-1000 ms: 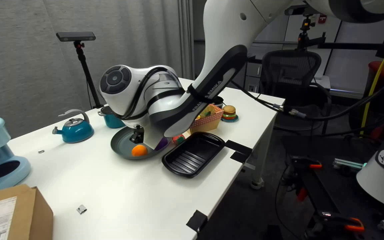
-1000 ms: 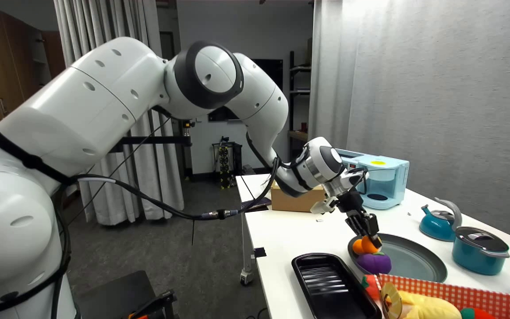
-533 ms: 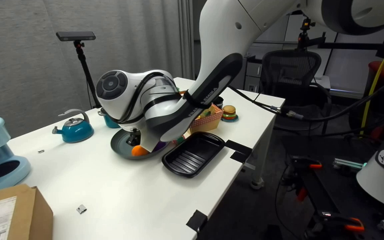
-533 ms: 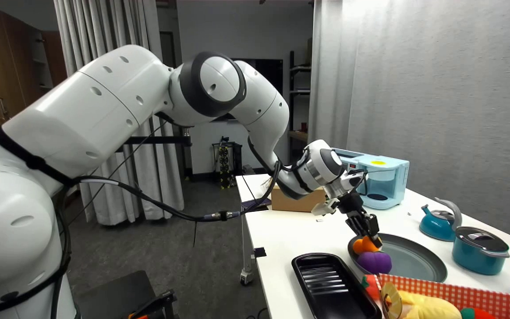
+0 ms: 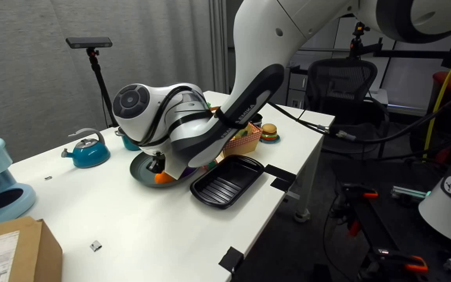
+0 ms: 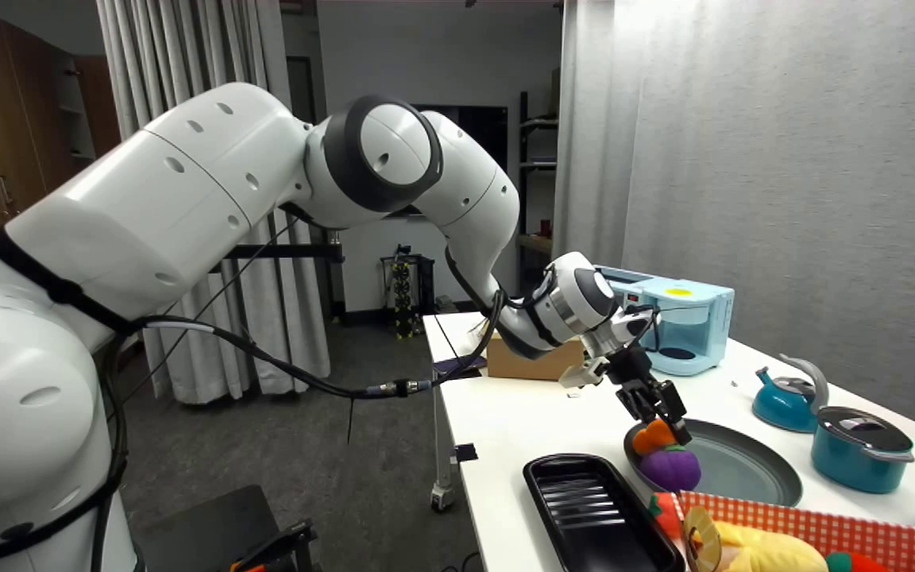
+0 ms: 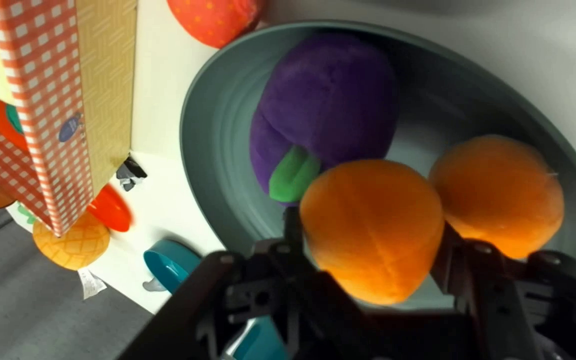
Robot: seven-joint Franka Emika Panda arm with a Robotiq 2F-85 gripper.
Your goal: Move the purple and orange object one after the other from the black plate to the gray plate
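The grey plate holds the purple object and the orange object. In the wrist view, the purple object has a green leaf and lies against the plate's far rim. Two round orange parts show beside it; I cannot tell whether they are joined. My gripper is low over the plate, with one finger on each side of one orange part. The fingers are parted and a thin gap shows at one side. The black tray beside the plate is bare; it also shows in an exterior view.
A red-checked basket of toy food stands close to the plate. A red toy strawberry touches the rim area. A teal pot and kettle stand beyond the plate. A cardboard box sits at the table's far end.
My arm has lowered slightly towards the plate. The visible finger has swung outward from the orange object, which has shifted a little on the plate.
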